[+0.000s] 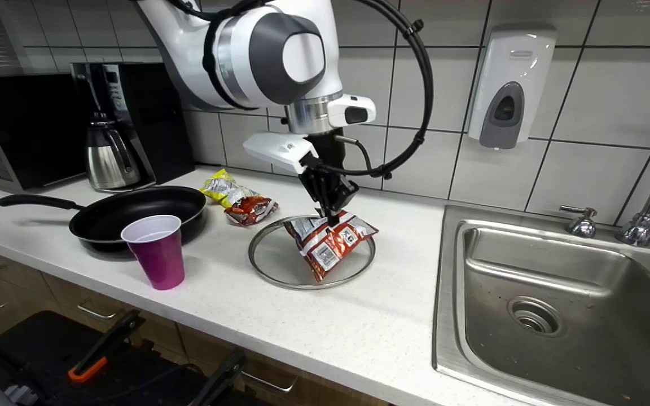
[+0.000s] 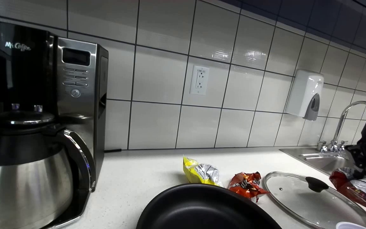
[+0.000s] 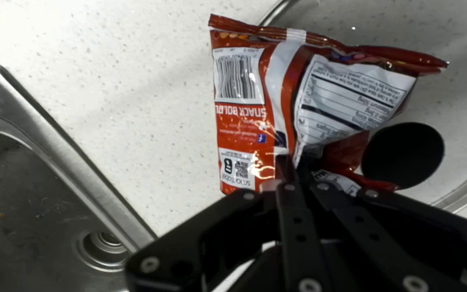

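Pinching a crinkled fold of glossy foil, the claw (image 1: 332, 217) is clamped on a red snack bag (image 3: 286, 109), puffed and pillow-like, with a flat sealed edge and white printed panels. The bag tilts above the steel-rimmed side of a round glass lid (image 2: 297, 198), beside its smooth black knob (image 3: 403, 156); whether it touches the glass cannot be told. Just beside the lid lies a crumpled red-orange packet (image 1: 250, 210), with a creased yellow packet (image 1: 223, 189) near it and a matte black frying pan (image 1: 133, 211) with curved walls close by. A magenta cup (image 1: 161, 256), flared and pale inside, stands upright just beside the pan. A brushed-steel carafe (image 2: 27, 190) sits in a black-and-steel coffee maker (image 2: 78, 74). The tabletop (image 1: 398, 316) is white and finely speckled, with a stainless-steel sink (image 1: 446, 293) set into it and wood-grain drawers (image 1: 68, 290) below. Large pale tiles (image 2: 157, 76) with dark joints cover the wall behind, where a white-and-grey soap dispenser (image 1: 514, 67) hangs.
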`<state>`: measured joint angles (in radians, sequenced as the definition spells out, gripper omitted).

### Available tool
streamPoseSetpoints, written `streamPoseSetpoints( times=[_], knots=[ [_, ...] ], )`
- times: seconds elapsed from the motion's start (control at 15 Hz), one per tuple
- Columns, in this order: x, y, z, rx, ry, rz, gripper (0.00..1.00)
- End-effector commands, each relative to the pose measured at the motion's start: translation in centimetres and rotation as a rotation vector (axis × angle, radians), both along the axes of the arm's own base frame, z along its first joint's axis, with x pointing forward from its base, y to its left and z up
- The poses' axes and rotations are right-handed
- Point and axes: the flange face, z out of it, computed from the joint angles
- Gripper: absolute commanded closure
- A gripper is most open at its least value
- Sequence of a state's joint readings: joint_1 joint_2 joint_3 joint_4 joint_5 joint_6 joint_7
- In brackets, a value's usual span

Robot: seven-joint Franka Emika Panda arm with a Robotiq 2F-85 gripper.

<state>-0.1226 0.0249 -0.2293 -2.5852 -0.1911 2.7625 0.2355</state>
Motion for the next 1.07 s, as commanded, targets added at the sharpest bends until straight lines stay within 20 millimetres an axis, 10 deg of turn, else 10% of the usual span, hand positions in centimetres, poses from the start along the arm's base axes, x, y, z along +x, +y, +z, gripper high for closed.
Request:
streamPoseSetpoints(
  times=[0.0,1.0],
  knots=[
    [1.1,3.4,2.1,-0.029,-0.034,0.025,1.00],
    [6.2,16.6,4.4,-0.024,-0.072,0.305,1.00]
  ],
)
